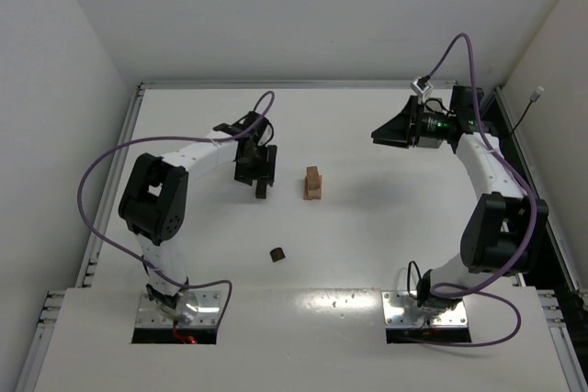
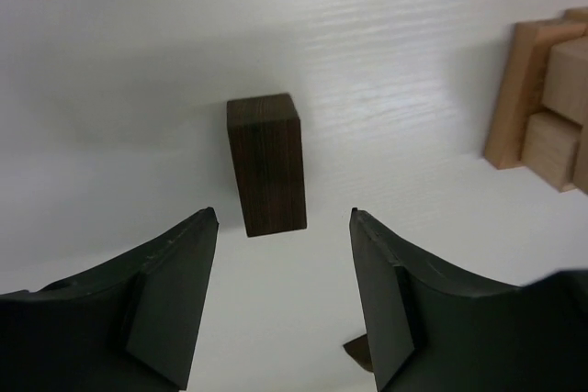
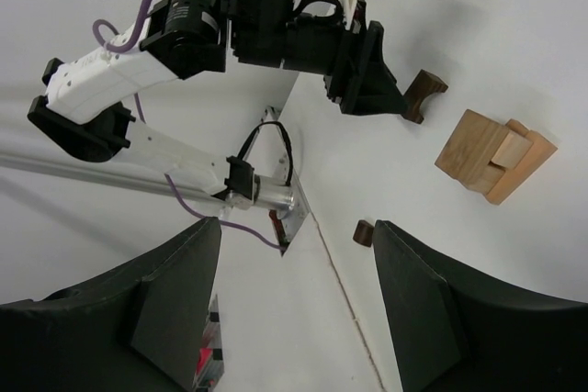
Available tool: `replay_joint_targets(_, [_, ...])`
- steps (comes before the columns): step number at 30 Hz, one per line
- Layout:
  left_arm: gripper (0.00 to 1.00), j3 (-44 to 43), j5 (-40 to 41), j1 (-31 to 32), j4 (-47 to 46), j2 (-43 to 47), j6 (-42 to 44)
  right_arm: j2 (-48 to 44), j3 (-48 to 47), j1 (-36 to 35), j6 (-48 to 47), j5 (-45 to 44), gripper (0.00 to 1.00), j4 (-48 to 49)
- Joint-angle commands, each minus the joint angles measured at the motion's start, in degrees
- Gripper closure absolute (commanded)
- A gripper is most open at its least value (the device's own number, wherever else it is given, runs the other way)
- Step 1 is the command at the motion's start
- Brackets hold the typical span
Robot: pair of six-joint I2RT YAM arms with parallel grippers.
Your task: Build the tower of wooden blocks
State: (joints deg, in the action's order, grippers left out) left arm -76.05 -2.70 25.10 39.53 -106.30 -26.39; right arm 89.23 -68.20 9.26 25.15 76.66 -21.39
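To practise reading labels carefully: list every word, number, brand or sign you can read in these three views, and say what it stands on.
No readable text in any view.
The tan stack, the dark brown block and the table show no lettering.
Whether the white tag on the right arm bears any cannot be told.

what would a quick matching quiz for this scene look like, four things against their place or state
Things:
1. dark bar
2. tan stack
3. small dark block
4. right gripper

Place or state:
A. open and empty, on the right side
B. alone, lowest in the top view
C. light wood, in the middle
D. standing just beyond the open left gripper, not held

Pairs: 1-D, 2-C, 3-B, 4-A
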Motion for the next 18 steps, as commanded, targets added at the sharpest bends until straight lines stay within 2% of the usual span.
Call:
replay_joint_targets(1, [0.44,0.6,2.1,0.7,-5.6,2.5,-0.9,-2.1,-0.1,0.2,-0.3,1.9,0.36,2.5])
replay_joint_targets(18, [0.5,0.6,5.4,3.0,-8.8,-2.5,0.6,-2.1,-0.1,0.2,-0.3,3.0,0.36,3.0])
